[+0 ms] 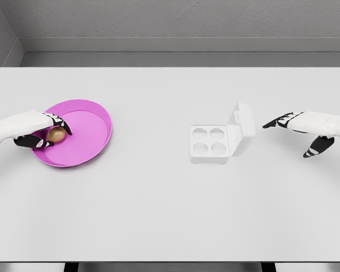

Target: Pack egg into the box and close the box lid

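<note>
On the table [170, 215], the plate [93, 127] lies at the left and the box [215, 141] right of centre, well apart. The egg [56, 134] sits in the plate's left part, within the left hand [42, 131]. The lid [242, 127] stands open on the box's right side. The right hand [306, 133] is right of the box, apart from it.

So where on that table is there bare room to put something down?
Bare: between the pink plate and the open egg box, and the near table. Crowded: the plate's left, where the left hand closes around the egg.
</note>
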`<state>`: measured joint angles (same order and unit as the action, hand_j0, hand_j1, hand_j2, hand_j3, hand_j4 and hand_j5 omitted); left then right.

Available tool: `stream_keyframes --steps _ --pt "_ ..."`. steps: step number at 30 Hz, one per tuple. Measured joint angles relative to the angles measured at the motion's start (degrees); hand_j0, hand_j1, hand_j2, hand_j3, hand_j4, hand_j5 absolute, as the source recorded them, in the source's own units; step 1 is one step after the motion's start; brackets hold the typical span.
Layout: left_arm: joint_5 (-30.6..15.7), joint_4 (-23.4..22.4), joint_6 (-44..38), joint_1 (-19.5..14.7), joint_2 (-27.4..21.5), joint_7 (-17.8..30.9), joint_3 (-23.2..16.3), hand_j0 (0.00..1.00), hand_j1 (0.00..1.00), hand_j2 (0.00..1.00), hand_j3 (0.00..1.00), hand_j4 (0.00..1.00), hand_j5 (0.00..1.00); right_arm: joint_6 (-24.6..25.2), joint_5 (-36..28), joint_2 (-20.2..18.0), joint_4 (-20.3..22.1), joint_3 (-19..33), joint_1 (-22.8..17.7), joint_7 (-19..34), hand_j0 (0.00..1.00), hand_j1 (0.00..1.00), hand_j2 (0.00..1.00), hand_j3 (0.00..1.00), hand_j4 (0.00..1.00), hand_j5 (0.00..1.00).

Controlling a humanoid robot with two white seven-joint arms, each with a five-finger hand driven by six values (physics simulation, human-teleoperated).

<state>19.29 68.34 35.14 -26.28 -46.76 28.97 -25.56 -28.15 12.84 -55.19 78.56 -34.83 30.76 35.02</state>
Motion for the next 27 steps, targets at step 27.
stream_keyframes --steps 27 --pt "-1.2 5.3 0.0 0.2 0.0 0.2 0.0 0.39 0.39 0.39 0.39 0.39 0.39 0.0 0.0 -0.2 0.0 0.5 0.4 0.0 1.0 1.0 1.0 1.0 1.0 1.0"
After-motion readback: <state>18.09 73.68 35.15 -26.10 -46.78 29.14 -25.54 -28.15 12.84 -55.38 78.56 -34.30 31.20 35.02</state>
